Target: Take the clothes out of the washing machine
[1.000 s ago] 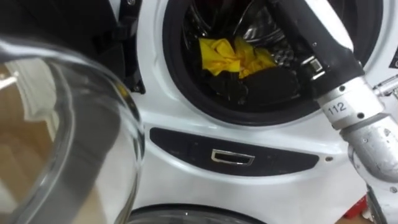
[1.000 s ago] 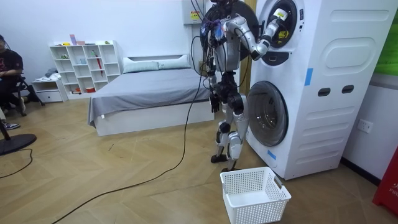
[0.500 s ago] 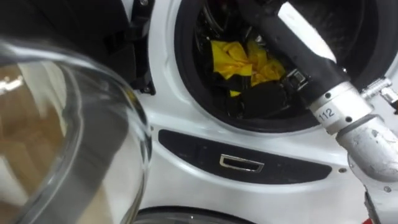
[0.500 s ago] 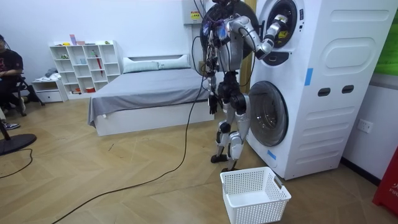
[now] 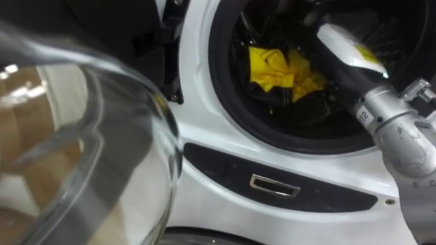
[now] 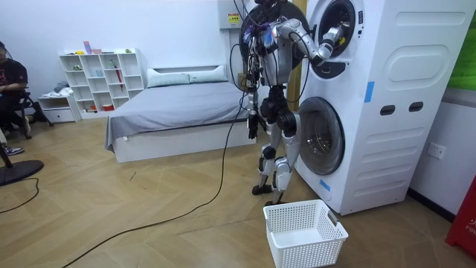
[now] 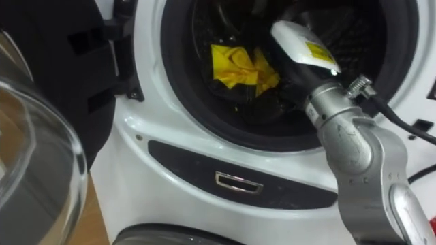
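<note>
I stand facing the stacked white washing machine [image 6: 372, 112]. A crumpled yellow cloth [image 5: 272, 68] lies in the dark upper drum [image 5: 225, 102], with dark clothing under it. My right forearm [image 5: 347, 51] reaches from the lower right through the opening, above and right of the yellow cloth. The right hand is deep in the drum's shadow, its fingers hidden. The open glass door [image 5: 88, 150] bulges at the left of the eye views. In the room view my left hand [image 6: 252, 126] hangs beside my hip.
A white laundry basket [image 6: 305, 231] sits on the wooden floor by my feet, in front of the lower machine's round door [image 6: 318, 145]. Behind me are a grey bed [image 6: 178, 112] and a white shelf [image 6: 100, 78]. A person [image 6: 11, 89] sits at the room view's left.
My right arm has pushed further into the upper drum. The eye views have shifted, so the opening now sits more to the right. The yellow cloth lies where it was.
</note>
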Controlling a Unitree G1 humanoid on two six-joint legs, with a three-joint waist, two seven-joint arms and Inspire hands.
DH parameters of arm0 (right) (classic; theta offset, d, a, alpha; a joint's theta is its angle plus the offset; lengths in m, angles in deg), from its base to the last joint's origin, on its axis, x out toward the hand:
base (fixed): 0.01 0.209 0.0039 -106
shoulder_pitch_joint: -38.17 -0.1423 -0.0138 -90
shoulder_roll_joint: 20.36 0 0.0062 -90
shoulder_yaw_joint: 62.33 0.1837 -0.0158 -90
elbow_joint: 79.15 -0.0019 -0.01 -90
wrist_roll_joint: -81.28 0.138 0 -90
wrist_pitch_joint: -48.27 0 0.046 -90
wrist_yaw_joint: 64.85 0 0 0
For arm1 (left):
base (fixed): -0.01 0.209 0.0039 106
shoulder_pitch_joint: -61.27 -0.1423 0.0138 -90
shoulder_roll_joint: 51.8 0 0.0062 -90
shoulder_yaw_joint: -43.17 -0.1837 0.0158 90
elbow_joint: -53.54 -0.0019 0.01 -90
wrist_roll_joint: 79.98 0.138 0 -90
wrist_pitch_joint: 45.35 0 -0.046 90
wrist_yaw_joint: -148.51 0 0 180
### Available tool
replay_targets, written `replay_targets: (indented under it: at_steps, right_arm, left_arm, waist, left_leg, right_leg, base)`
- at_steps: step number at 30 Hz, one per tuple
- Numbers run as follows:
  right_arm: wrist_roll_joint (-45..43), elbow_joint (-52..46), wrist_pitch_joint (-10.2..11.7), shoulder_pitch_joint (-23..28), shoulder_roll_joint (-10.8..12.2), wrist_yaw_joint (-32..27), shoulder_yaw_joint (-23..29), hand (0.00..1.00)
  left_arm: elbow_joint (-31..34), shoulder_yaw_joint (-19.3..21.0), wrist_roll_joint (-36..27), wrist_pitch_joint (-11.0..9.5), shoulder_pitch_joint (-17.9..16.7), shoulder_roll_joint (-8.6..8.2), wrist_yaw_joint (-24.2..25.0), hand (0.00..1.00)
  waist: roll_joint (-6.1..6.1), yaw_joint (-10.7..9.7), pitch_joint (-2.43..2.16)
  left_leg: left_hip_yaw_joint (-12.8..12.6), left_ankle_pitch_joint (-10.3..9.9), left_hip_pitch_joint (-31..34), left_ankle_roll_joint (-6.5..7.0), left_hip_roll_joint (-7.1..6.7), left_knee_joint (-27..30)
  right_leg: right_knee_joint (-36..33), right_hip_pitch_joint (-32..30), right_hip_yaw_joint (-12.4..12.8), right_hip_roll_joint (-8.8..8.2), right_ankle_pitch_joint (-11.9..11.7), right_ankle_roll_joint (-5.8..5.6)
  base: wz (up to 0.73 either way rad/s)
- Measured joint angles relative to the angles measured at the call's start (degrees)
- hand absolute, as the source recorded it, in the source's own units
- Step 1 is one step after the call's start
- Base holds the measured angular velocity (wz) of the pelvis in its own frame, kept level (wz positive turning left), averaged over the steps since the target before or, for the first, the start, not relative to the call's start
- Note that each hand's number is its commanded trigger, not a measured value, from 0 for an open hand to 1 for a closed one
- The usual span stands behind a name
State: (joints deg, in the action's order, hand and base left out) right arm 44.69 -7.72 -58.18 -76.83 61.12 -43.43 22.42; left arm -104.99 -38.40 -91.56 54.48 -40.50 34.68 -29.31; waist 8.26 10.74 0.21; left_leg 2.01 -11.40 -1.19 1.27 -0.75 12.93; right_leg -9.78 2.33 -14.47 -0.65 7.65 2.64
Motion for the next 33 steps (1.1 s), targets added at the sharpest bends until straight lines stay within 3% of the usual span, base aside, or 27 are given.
replay_targets:
  at_steps: [11, 18, 22, 25, 29, 30, 31, 33]
  right_arm:
    - [0.04, 1.93, -1.56, -2.37, -0.36, 3.16, 0.38, 0.00]
    - [-0.28, 2.42, -3.37, -3.18, -2.92, 5.07, 0.37, 0.00]
    - [-5.06, 5.62, -3.82, -3.83, -2.95, 7.49, -0.46, 0.00]
    - [-7.03, 7.11, -6.15, -3.85, -2.89, 11.21, -0.63, 0.00]
    - [-7.68, 9.19, -6.31, -7.32, -3.06, 14.89, -2.68, 0.00]
    - [-7.56, 10.39, -6.43, -8.29, -3.13, 15.92, -2.95, 0.16]
    - [-7.36, 11.06, -6.50, -8.70, -3.11, 16.33, -3.11, 1.00]
    - [-6.34, 11.55, -6.95, -8.45, -3.47, 17.22, -4.00, 1.00]
  left_arm:
    - [3.29, 2.84, 3.40, 2.11, -1.32, -0.45, 0.00, 0.00]
    - [4.88, 2.84, 3.41, 2.95, -1.48, -0.40, -0.01, 0.00]
    - [4.80, 2.74, 3.36, 3.17, -1.05, -0.07, -0.02, 0.00]
    - [4.02, 2.56, 3.34, 3.05, 0.07, 0.32, -0.01, 0.00]
    - [3.81, 2.43, 3.42, 2.96, 0.75, 0.96, -0.01, 0.00]
    - [3.84, 1.89, 3.57, 2.96, 0.99, 1.17, -0.01, 0.00]
    - [3.84, 1.46, 3.61, 2.95, 1.08, 1.33, -0.01, 0.00]
    - [3.09, -0.95, 3.88, 2.59, 1.78, 2.26, -0.10, 0.00]
  waist:
    - [0.02, -1.33, -0.02]
    - [0.33, -1.85, -0.24]
    - [0.75, -0.59, -0.19]
    - [1.23, 0.72, 0.03]
    - [1.81, 1.07, 0.31]
    - [1.91, 1.02, 0.37]
    - [1.93, 1.00, 0.40]
    - [2.00, 1.68, 0.45]
  left_leg:
    - [0.91, -0.02, -0.41, 0.15, -0.31, 0.19]
    - [1.96, 0.03, -0.58, 0.37, -0.85, 0.15]
    - [1.26, 0.10, -1.59, 0.50, -0.80, -0.76]
    - [1.35, 0.12, -1.79, 0.54, -0.81, -1.08]
    - [1.49, 0.12, -2.14, 0.54, -0.76, -1.29]
    - [1.45, 0.12, -2.27, 0.55, -0.75, -1.29]
    - [1.44, 0.11, -2.39, 0.55, -0.76, -1.29]
    - [1.47, 0.08, -2.95, 0.58, -0.76, -1.54]
  right_leg:
    - [-0.03, 1.03, -0.76, -0.17, 0.15, -0.28]
    - [0.05, 1.57, -1.29, -0.22, 0.35, -0.59]
    - [-0.08, 1.70, -0.35, -0.12, 0.38, -0.63]
    - [0.02, 1.64, -0.08, -0.11, 0.38, -0.63]
    - [0.17, 1.92, -0.17, -0.09, 0.42, -0.60]
    - [0.19, 2.07, -0.21, -0.09, 0.42, -0.61]
    - [0.24, 2.26, -0.20, -0.06, 0.42, -0.61]
    - [0.36, 2.71, -0.06, 0.01, 0.43, -0.63]
  base:
    - [0.04]
    - [0.08]
    - [-0.10]
    - [-0.05]
    - [0.00]
    - [0.00]
    - [0.00]
    - [-0.02]
